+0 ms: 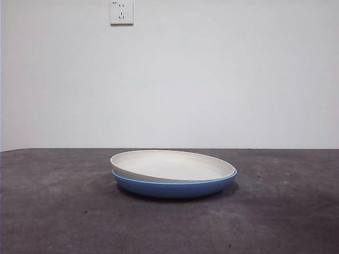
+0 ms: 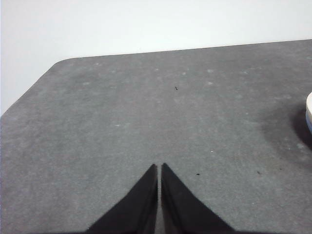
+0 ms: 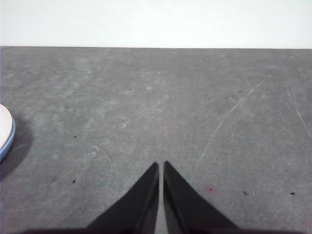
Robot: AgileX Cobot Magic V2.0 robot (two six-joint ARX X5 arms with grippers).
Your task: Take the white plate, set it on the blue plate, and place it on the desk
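Note:
The white plate (image 1: 172,164) lies inside the blue plate (image 1: 175,187), slightly tilted, at the middle of the desk (image 1: 63,211). Neither arm shows in the front view. In the left wrist view my left gripper (image 2: 159,166) is shut with nothing in it, above bare desk (image 2: 146,112), and a sliver of the white plate (image 2: 309,105) shows at the frame's edge. My right gripper (image 3: 161,165) is shut and holds nothing, over bare desk (image 3: 170,97); the white plate (image 3: 5,124) and the blue plate rim (image 3: 7,146) peek in at the side.
A white wall with a power socket (image 1: 121,12) stands behind the desk. The desk's rounded far corner (image 2: 63,61) shows in the left wrist view. Light scratches (image 3: 229,114) mark the desk under the right arm.

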